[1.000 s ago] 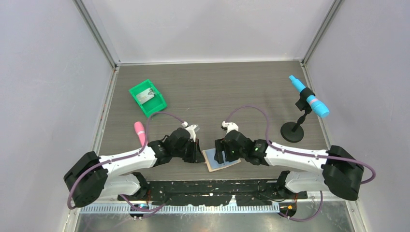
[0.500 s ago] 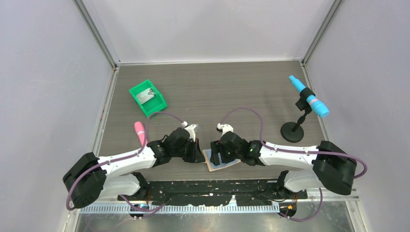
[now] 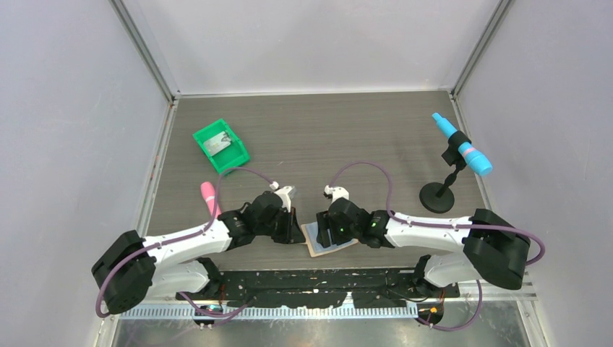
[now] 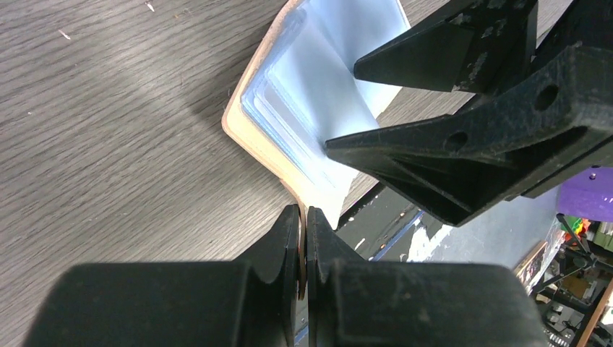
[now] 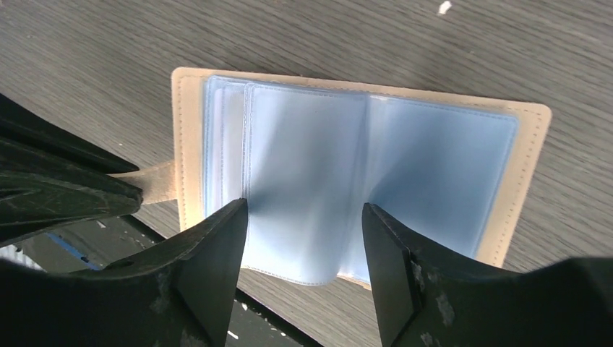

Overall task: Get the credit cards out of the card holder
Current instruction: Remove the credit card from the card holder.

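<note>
Shifted leftward since a second ago, the black two-finger right gripper (image 5: 303, 217) hangs wide over the flat tan leather-like card holder (image 5: 441, 166), which lies spread open near the front edge of the grey wood-grain tabletop (image 3: 325, 130). The left gripper (image 4: 303, 220) pinches its strap tab (image 5: 155, 182). Extraction looks barely begun; next, nip one thin pale credit card (image 4: 289, 116) edge. Pale walls surround.

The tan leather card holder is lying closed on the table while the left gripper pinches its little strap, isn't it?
Not closed. The tan leather card holder lies open on the grey wooden table, its pale blue plastic pages spread, as the right wrist view shows. The left gripper does pinch its little strap.
</note>
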